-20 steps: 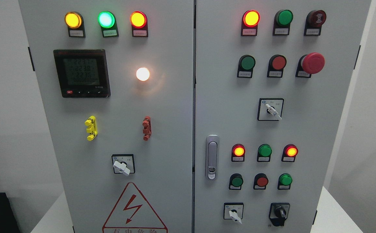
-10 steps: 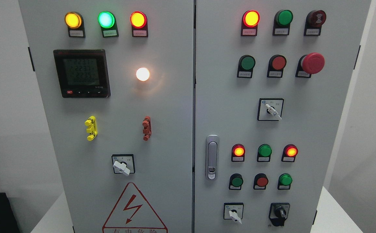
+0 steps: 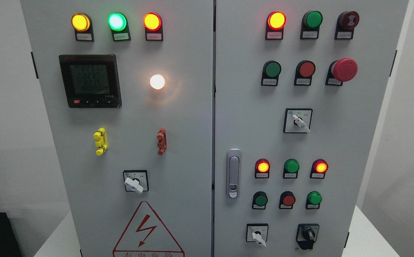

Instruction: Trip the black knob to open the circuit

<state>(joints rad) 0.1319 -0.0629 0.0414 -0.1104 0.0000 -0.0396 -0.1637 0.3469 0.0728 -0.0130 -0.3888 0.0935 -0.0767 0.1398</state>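
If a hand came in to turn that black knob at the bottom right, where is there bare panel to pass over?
Bare panel lies right of the black knob up to the cabinet edge, and in the wide strip between the door handle and the white selector switch. It is crowded just above the knob, where the green button and red button sit close.

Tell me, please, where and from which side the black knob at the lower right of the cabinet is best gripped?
Grip the raised bar of the black knob across its two flat sides, coming straight at the right door from the front. The bar stands roughly upright and juts out from the door, so fingers placed left and right of it could probably twist it. Neither hand is in view yet.
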